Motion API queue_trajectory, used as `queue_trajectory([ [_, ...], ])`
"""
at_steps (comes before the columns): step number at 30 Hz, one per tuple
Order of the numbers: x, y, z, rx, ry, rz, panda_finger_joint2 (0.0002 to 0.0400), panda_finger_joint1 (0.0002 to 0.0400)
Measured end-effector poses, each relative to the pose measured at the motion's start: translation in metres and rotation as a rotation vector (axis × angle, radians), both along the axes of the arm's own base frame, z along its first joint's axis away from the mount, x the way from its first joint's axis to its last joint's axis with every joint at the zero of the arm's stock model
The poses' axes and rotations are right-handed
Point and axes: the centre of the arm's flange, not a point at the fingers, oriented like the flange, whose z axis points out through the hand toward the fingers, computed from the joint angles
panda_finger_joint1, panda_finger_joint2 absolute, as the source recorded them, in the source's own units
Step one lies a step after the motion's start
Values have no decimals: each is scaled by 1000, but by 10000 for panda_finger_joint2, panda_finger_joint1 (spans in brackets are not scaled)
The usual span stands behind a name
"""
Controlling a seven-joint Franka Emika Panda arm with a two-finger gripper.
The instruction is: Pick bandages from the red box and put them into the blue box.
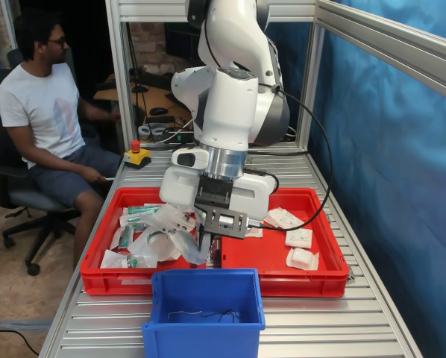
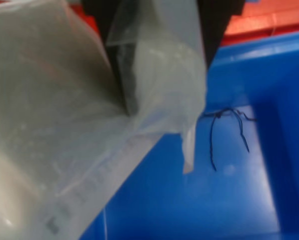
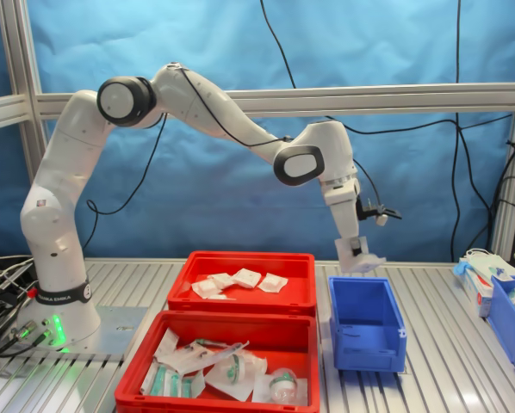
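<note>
My gripper [image 1: 208, 246] is shut on a clear plastic bag, and holds it in the air above the blue box [image 3: 365, 323]. The bag also shows in the second exterior view [image 3: 367, 261] and hangs beside the fingers in the first exterior view [image 1: 187, 246]. The blue box [image 1: 204, 306] holds only a thin black thread [image 2: 227, 125]. The red box [image 1: 271, 257] has several bandages [image 1: 298, 238] lying flat in it. In the second exterior view it is the far tray [image 3: 300, 280] with white packets [image 3: 245, 278].
A twin red tray [image 3: 145, 366] holds clear bags with teal parts [image 1: 145, 242]. A person [image 1: 44, 112] sits at the first exterior view's left. A red stop button [image 1: 136, 149] stands behind the trays. Another blue bin [image 3: 511, 314] and a white pack [image 3: 480, 275] are at the second exterior view's right.
</note>
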Motion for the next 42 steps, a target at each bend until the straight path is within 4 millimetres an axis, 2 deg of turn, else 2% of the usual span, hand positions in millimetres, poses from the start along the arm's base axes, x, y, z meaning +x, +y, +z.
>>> queue_trajectory([
  [11, 17, 8, 1, -20, -32, 17, 55, 55],
  [22, 20, 10, -6, -26, -29, 20, 55, 55],
  [33, 22, 11, -4, -22, -35, 19, 55, 55],
  [34, 22, 11, -3, -22, -36, 19, 66, 66],
  [38, 23, 11, -2, -22, -39, 20, 66, 66],
  [39, 23, 11, -2, -22, -40, 20, 114, 114],
  [42, 23, 12, -1, -22, -41, 20, 114, 114],
])
